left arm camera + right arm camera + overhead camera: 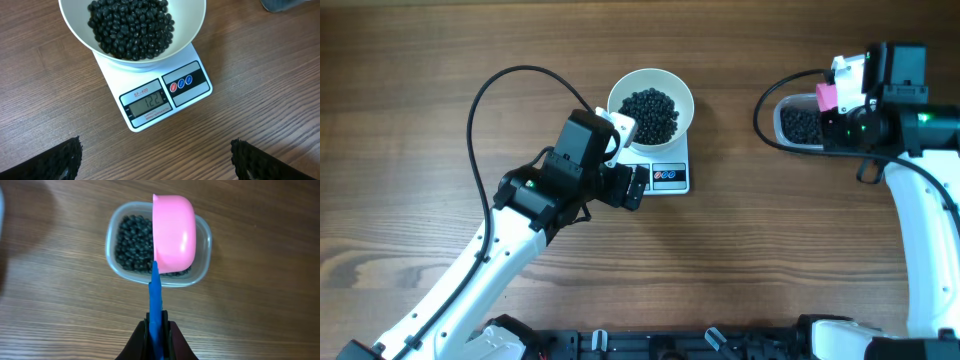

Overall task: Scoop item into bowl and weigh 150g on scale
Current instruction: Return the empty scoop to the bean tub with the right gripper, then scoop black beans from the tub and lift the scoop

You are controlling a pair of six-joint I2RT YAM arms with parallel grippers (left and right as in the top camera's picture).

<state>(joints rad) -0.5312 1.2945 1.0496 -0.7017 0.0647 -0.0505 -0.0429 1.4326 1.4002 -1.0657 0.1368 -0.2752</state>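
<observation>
only left wrist view shows scale (165, 97) readout, 122 | black beans (132, 27) heaped in bowl (196, 20) on it, frame top | left gripper (157, 160) jaws wide | right gripper (157, 330) jaws pinch scoop (173, 232) over tub (112, 247)

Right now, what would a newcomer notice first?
The white bowl heaped with black beans, sitting on the scale mid-table, display reading 122. To the right, the right gripper is shut on a blue-handled pink scoop above a clear tub of more beans. The left gripper stands open before the scale.
</observation>
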